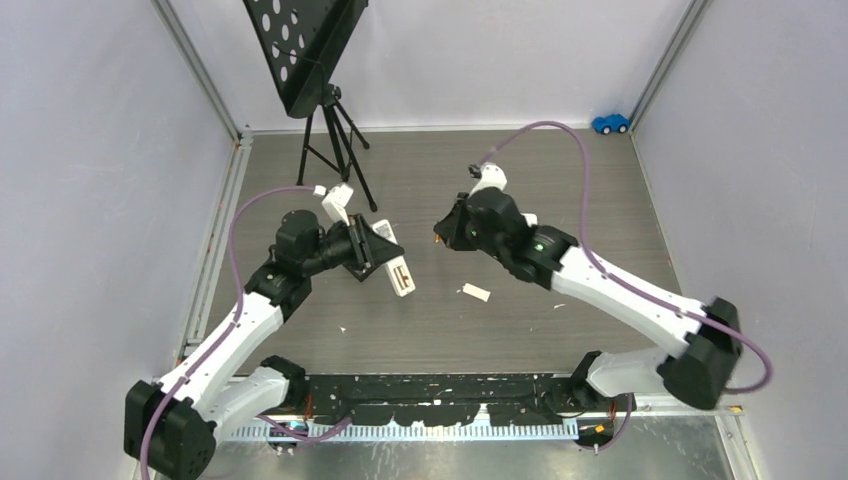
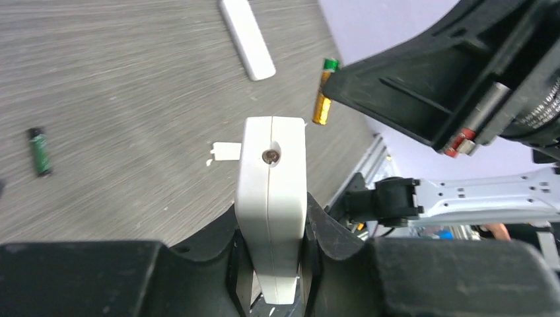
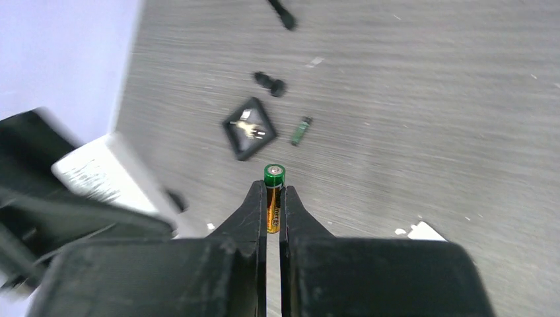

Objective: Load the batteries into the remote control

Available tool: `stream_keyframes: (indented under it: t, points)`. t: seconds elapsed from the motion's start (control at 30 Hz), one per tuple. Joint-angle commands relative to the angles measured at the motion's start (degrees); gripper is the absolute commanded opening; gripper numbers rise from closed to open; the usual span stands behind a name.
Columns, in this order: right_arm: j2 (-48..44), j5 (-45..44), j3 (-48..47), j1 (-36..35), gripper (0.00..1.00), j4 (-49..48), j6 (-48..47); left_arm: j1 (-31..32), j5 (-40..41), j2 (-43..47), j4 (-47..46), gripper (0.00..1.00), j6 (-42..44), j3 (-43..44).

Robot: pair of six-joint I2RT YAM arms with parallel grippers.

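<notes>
My left gripper (image 2: 273,224) is shut on the white remote control (image 2: 273,191), gripping its broad faces and holding it above the table; from above the remote (image 1: 400,273) lies crosswise to the gripper. My right gripper (image 3: 273,201) is shut on a green-and-gold battery (image 3: 274,175), whose green end sticks out past the fingertips. In the left wrist view that battery (image 2: 323,92) hangs just beyond the remote's far end, apart from it. A second, dark green battery (image 3: 302,130) lies loose on the table (image 2: 41,150).
A small black square tray (image 3: 249,128) sits on the table near the loose battery. A white cover piece (image 1: 475,292) lies between the arms. A music stand's tripod (image 1: 335,140) stands at the back left, and a blue toy car (image 1: 610,123) at the back right corner.
</notes>
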State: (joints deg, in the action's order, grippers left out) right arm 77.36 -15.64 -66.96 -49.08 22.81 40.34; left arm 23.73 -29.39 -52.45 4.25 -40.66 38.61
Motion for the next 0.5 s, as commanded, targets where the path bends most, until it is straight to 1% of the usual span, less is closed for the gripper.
stream_keyframes:
  t: [0.0, 0.07, 0.2, 0.47]
  points:
    - [-8.8, 8.2, 7.6, -0.9, 0.0, -18.6, -7.5, 0.0, -9.9, -3.3, -19.3, 0.0, -7.4, 0.1]
    - [-11.8, 12.1, 9.1, -1.5, 0.0, -21.5, -9.2, 0.0, -11.8, -5.1, -22.8, 0.0, -9.9, 0.2]
    - [-13.9, 14.6, 9.6, -3.8, 0.0, -22.5, -12.5, 0.0, -14.9, -7.7, -29.0, 0.0, -12.9, 0.1]
    - [-13.9, 12.5, 9.6, -8.0, 0.0, -21.8, -18.8, 0.0, -16.9, -9.1, -31.4, 0.0, -16.6, 1.1]
